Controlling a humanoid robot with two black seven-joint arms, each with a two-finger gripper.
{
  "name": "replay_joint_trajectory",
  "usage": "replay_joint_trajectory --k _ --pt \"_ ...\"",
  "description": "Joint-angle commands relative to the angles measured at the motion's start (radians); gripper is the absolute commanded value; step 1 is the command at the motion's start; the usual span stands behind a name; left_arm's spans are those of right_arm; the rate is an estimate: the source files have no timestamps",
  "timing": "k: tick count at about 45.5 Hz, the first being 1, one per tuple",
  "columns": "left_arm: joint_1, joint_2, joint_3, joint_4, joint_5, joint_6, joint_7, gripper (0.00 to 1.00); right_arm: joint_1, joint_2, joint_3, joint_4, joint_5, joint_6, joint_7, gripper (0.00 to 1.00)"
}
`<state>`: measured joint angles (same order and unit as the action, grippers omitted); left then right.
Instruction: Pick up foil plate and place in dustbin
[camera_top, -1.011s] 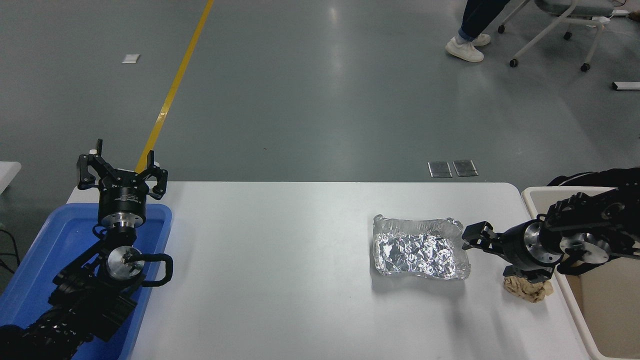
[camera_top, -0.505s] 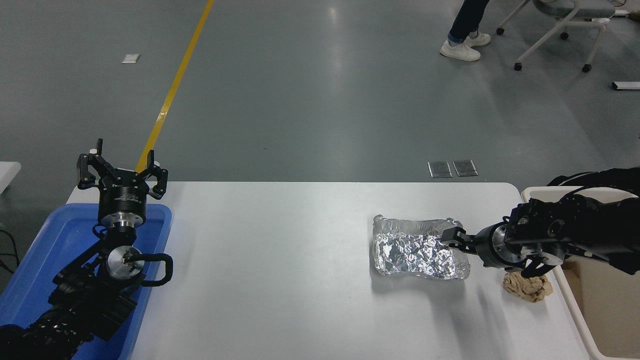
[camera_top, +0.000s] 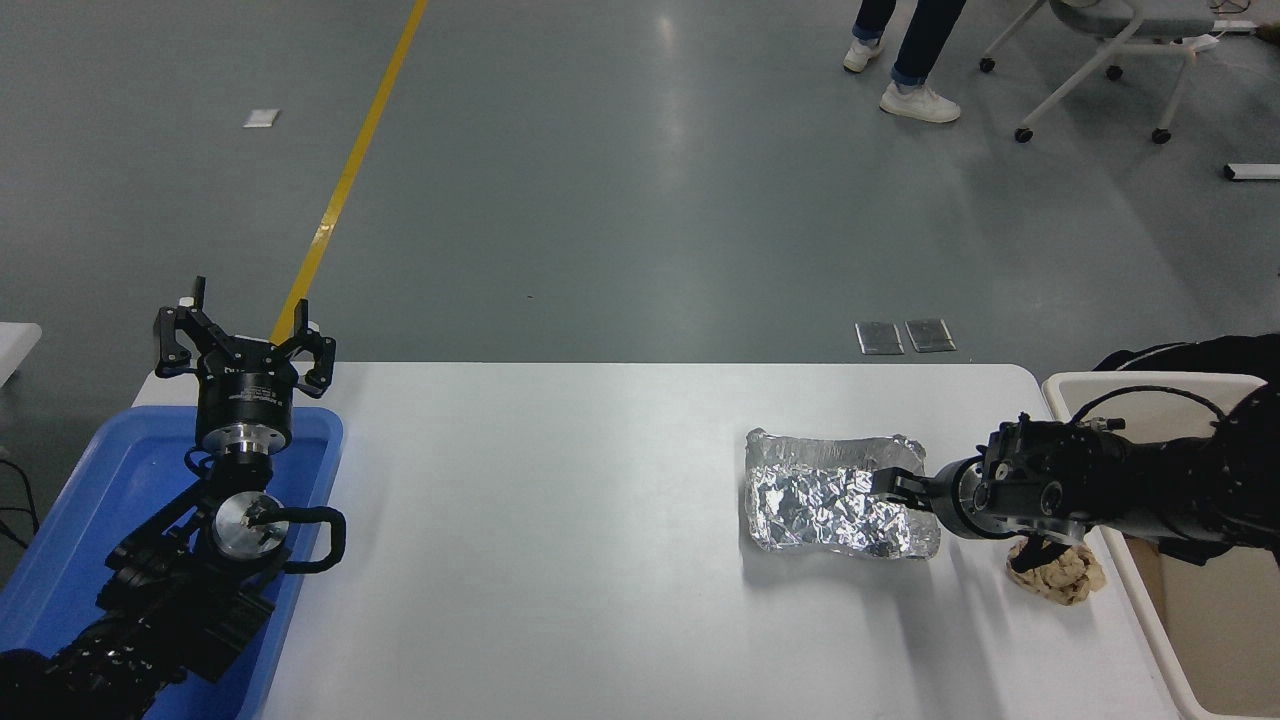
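Foil plate (camera_top: 830, 500) — shiny crinkled metal, paper ball (camera_top: 1062, 575) — matt

grey floor (camera_top: 620, 200) (glossy), yellow line (camera_top: 345, 175), chair (camera_top: 1110, 45)

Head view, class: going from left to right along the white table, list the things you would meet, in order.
Blue plastic tray → parked left gripper above its far end → crinkled silver foil plate → right gripper at the plate's right wall → crumpled tan paper ball → cream plastic dustbin.
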<state>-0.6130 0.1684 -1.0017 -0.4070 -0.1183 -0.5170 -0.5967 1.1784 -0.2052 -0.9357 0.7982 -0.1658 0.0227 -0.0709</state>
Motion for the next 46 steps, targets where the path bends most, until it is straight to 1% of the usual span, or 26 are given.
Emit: replay_joint_trajectory --k 1,3,7,11,16,18,19,24,29,33,36,42,46 --pt "0.001 0.0 0.0 0.0 0.0 0.0 0.0 0.99 -0.045 0.017 0.0 -0.065 -0.046 0.0 -0.001 0.79" --pt "0.001 -0.001 0.0 -0.001 0.0 0.0 0.0 0.99 -0.051 0.017 -0.002 -0.065 -0.046 0.0 0.0 0.73" --pt "0.001 0.0 0.0 0.0 0.0 0.0 0.0 0.99 -0.052 0.017 -0.002 -0.063 -0.047 0.011 0.0 0.53" --pt "0.001 0.0 0.0 0.0 0.0 0.0 0.0 0.99 -0.051 0.017 -0.002 -0.062 -0.052 0.014 0.0 0.39" --pt "0.001 -0.001 0.0 0.0 0.0 0.0 0.0 0.99 -0.045 0.017 -0.002 -0.062 -0.06 0.019 0.005 0.17" --pt "0.001 -0.001 0.0 0.0 -0.001 0.0 0.0 0.99 -0.042 0.017 -0.002 -0.06 -0.061 0.028 0.007 0.08" --pt "-0.001 0.0 0.0 0.0 0.0 0.0 0.0 0.99 -0.04 0.017 -0.002 -0.059 -0.061 0.034 0.008 0.0" --pt "0.001 0.0 0.0 -0.001 0.0 0.0 0.0 0.99 -0.029 0.018 -0.002 -0.054 -0.061 0.063 0.029 0.0" --pt "0.001 0.0 0.001 0.0 0.0 0.0 0.0 0.99 -0.016 0.023 -0.002 -0.05 -0.061 0.063 0.03 0.0" --pt "-0.001 0.0 0.0 0.0 0.0 0.0 0.0 0.99 0.01 0.006 -0.002 -0.03 -0.06 0.065 0.03 0.0" --pt "0.001 -0.001 0.0 0.0 0.0 0.0 0.0 0.99 0.047 -0.031 0.0 0.019 -0.06 0.068 0.03 0.0" --pt "0.001 0.0 0.001 0.0 0.0 0.0 0.0 0.99 0.193 -0.138 0.0 0.226 -0.061 0.075 0.031 0.0" --pt "0.001 0.0 0.0 0.0 0.0 0.0 0.0 0.99 0.291 -0.207 -0.008 0.334 -0.095 0.111 0.031 0.0"
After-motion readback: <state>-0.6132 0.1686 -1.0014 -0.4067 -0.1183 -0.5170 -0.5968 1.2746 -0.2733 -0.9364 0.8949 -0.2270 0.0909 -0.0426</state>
